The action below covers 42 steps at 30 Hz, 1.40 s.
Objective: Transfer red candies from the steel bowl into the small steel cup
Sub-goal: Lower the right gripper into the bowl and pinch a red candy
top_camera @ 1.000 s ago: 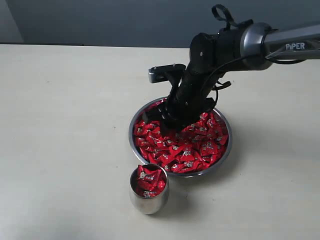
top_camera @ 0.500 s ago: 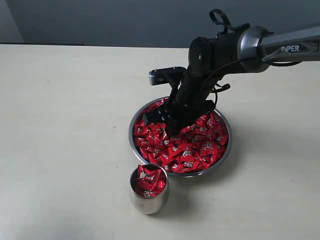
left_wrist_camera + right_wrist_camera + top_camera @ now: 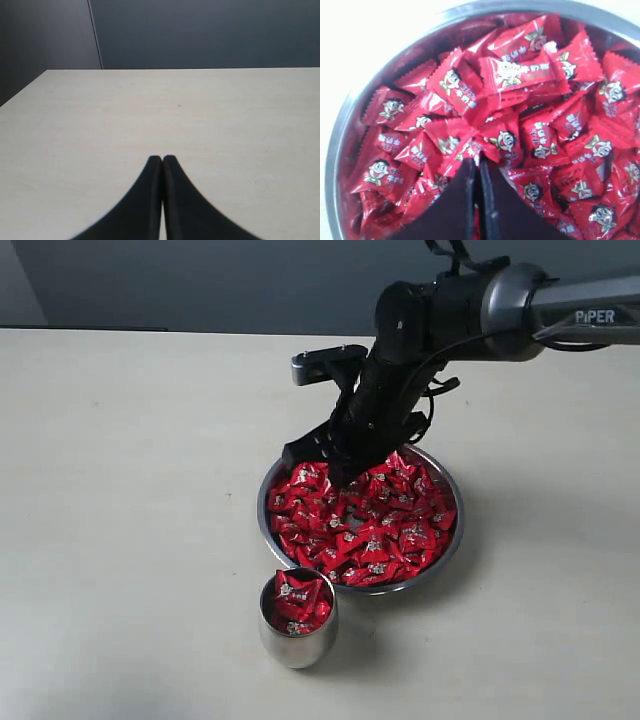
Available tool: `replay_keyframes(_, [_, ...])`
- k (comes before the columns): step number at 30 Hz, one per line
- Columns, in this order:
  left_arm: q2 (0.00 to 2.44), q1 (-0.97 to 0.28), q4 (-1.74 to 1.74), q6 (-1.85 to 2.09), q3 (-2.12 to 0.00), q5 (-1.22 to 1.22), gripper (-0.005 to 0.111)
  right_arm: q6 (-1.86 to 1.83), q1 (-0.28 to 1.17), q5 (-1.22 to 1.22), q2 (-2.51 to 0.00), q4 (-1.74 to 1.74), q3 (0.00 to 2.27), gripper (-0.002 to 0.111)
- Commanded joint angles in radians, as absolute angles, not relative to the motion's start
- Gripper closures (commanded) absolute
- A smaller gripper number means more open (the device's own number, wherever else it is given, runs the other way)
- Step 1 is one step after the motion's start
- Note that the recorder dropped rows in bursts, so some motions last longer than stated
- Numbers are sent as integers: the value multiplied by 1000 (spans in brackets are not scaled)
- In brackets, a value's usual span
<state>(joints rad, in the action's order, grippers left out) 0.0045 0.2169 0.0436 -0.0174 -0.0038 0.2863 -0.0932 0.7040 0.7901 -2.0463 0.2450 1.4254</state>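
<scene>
Well, my right gripper (image 3: 479,162) is clenched: its two black fingers (image 3: 452,210) lie pressed together along their whole length, with no gap showing between them. The tips hang low over the far-left part of the wide, shallow, shiny grey steel bowl (image 3: 453,540), close above the heap of small candies in shiny red wrappers (image 3: 385,535) that fills it. In my right wrist view a crumpled red wrapper edge sits right at the tips, but I cannot tell whether it is pinched between them or merely lies under them. The wrappers there carry a small cartoon face and white lettering. From the exterior view my right arm reaches in from the right and slants down toward the left, the gripper body dark against the red pile.

The bowl stands a little right of the middle of the pale beige table (image 3: 130,490). The small polished steel cup (image 3: 298,645) stands upright just beside the bowl's near-left rim; whether the two touch I cannot tell. The cup already has red candies in it (image 3: 298,602), heaped up to about its rim.

My left gripper (image 3: 162,159) is also shut, its two dark fingers (image 3: 140,200) meeting tip to tip with nothing between them. It points across a bare stretch of the same table toward a dark grey wall on the far side. It does not show in the exterior view, so where it sits relative to the bowl and the cup I cannot tell.
</scene>
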Motion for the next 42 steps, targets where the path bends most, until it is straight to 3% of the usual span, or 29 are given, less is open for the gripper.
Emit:
replay_keyframes(1, [0, 218, 45, -20, 0, 284, 106, -97, 698, 826, -2034, 232, 1459, 108])
replay_keyframes(33, [0, 218, 45, -20, 0, 284, 106, -520, 698, 865, -2079, 143, 1459, 108])
replay_keyframes(42, [0, 218, 45, -20, 0, 284, 106, -519, 698, 852, -2079, 173, 1459, 81])
